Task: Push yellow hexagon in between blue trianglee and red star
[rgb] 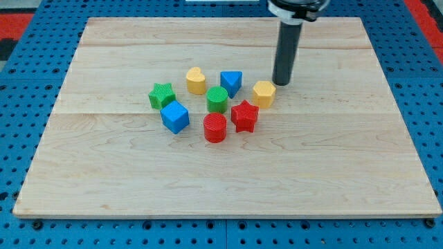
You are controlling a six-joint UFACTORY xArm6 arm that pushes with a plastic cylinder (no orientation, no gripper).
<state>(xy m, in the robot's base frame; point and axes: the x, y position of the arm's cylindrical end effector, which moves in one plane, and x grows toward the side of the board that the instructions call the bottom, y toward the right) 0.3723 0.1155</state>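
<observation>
The yellow hexagon (264,93) sits right of the block cluster, near the middle of the wooden board (346,159). The blue triangle (231,82) is up and to its left. The red star (244,115) is down and to its left. A gap lies between triangle and star. My tip (281,82) rests on the board just above and to the right of the yellow hexagon, very close to it; I cannot tell if it touches.
A green cylinder (217,99) sits left of the gap. A red cylinder (215,128), a blue cube (175,116), a green star (161,95) and a yellow heart (196,80) lie further left. Blue perforated table surrounds the board.
</observation>
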